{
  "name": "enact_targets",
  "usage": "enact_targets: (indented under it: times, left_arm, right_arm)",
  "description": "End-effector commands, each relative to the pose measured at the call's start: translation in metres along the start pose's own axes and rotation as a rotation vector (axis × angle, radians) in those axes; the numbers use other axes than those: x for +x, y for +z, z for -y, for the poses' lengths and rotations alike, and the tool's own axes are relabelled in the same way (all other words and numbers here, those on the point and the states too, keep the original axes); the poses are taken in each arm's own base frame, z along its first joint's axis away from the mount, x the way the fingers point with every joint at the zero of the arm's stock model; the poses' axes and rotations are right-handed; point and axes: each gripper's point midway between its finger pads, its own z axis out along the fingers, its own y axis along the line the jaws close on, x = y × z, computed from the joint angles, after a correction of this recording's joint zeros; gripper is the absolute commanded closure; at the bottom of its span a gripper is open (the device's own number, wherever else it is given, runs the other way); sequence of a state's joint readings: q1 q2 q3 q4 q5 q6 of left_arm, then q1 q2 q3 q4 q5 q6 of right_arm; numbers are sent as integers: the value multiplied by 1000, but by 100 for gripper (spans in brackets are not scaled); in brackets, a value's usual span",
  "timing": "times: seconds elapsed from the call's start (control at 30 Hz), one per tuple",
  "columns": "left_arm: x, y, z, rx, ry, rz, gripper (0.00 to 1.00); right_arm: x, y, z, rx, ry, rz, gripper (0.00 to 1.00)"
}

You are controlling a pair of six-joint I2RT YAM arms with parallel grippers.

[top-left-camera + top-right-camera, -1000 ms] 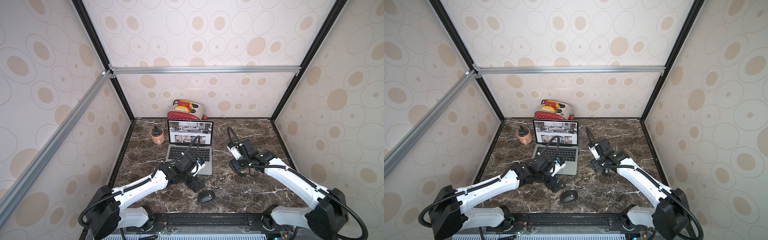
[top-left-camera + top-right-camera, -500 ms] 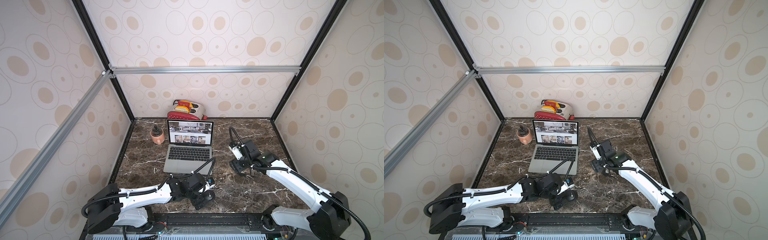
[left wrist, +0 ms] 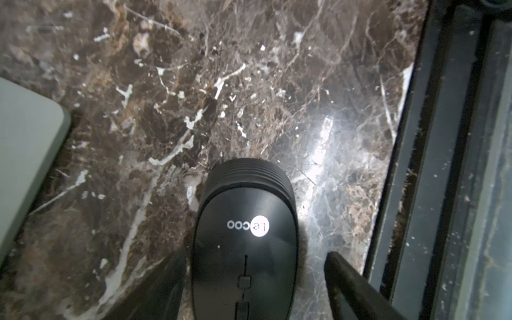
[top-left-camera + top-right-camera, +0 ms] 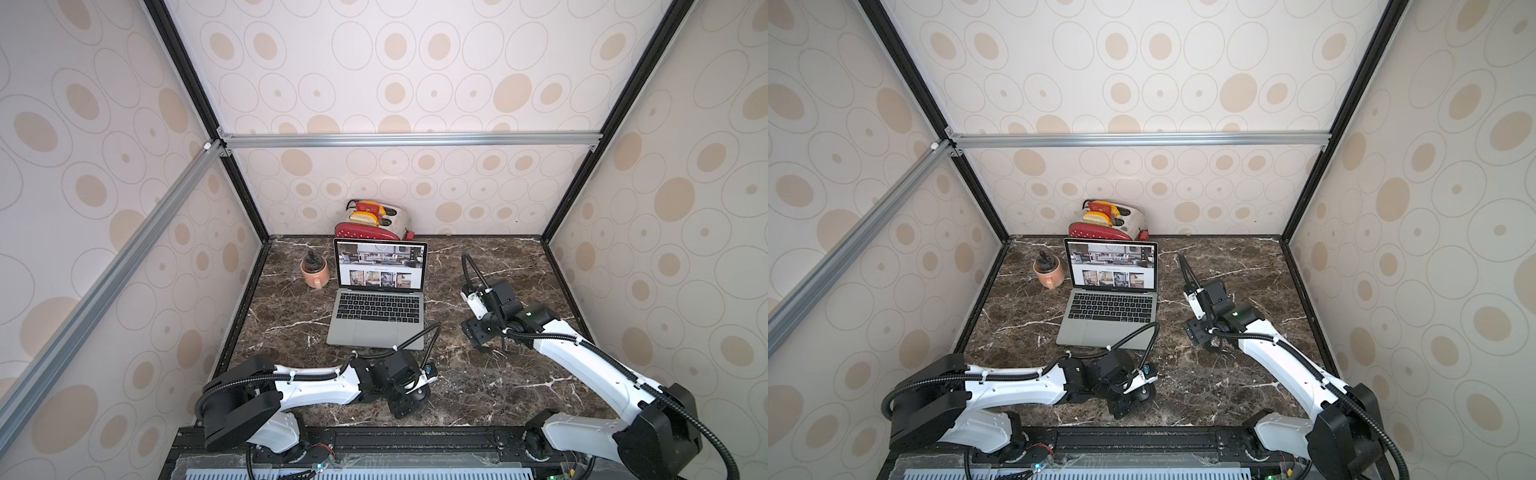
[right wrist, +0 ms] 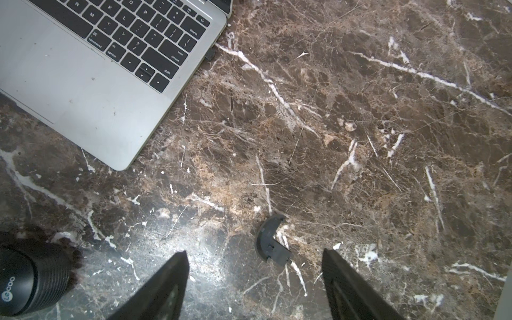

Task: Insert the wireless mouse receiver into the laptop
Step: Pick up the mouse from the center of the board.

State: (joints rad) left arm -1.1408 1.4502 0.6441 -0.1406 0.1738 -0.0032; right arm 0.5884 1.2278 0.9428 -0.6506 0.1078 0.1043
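The silver-grey laptop stands open at the table's middle. A small black stub, apparently the receiver, sits against its right side edge by the return key. Near the front edge lies the black mouse. My left gripper is low over it and open. One finger is at the mouse's side and the other finger stands apart from it. My right gripper hangs open over bare marble right of the laptop, holding nothing.
A curved black plastic cover piece lies on the marble just ahead of my right fingers. A red and silver toaster and a pink mug stand at the back. A black rail borders the table's front edge beside the mouse.
My left arm has swung back from the laptop's front right corner down to the mouse, and its jaws have narrowed around it. The right arm has barely moved.
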Motion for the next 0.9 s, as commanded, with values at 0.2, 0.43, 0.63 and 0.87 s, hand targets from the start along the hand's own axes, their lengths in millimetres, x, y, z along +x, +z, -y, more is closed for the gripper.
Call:
enact_targets:
  times: [0.2, 0.43, 0.63, 0.87]
  left_arm:
    - [0, 15, 1, 6, -2, -31, 21]
    - [-3, 14, 0, -1, 1, -32, 27]
    - [2, 12, -2, -16, 4, -41, 33]
    - [1, 13, -2, -16, 3, -34, 38]
  right_arm:
    - [-4, -1, 4, 11, -13, -15, 20]
    - [-1, 1, 7, 22, -8, -22, 20]
    - [1, 1, 9, 26, 0, -22, 21]
    - [3, 0, 12, 35, 15, -28, 20]
